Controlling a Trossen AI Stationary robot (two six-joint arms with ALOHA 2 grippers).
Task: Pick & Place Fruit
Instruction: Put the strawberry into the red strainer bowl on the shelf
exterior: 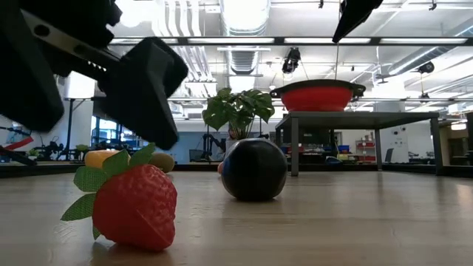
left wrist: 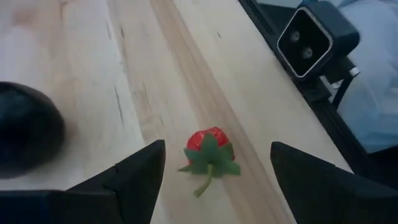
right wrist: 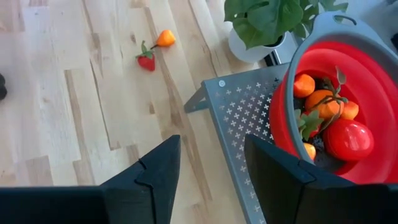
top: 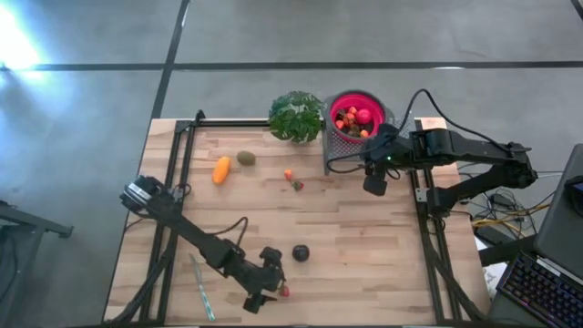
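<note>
A red strawberry (left wrist: pixel 209 149) with green leaves lies on the wood near the table's near edge, also seen in the low view (exterior: pixel 134 207) and from above (top: pixel 285 292). My left gripper (left wrist: pixel 214 163) is open just above it, one finger on either side, touching nothing. The dark round fruit (top: pixel 301 253) sits a little farther in. The elongated orange piece (top: pixel 221 169), the kiwi (top: pixel 246 158), a small orange ball (right wrist: pixel 165 38) and a second strawberry (right wrist: pixel 147 61) lie in the table's far half. My right gripper (right wrist: pixel 211 158) is open and empty beside the red bowl (right wrist: pixel 292 134), which holds several fruits.
The red bowl (top: pixel 372 98) stands on a perforated metal stand (right wrist: pixel 245 118) at the far right. A leafy plant (top: pixel 296 116) stands next to it. A thin pale stick (top: pixel 200 287) lies near the left arm. The low camera (left wrist: pixel 310 38) sits at the near edge.
</note>
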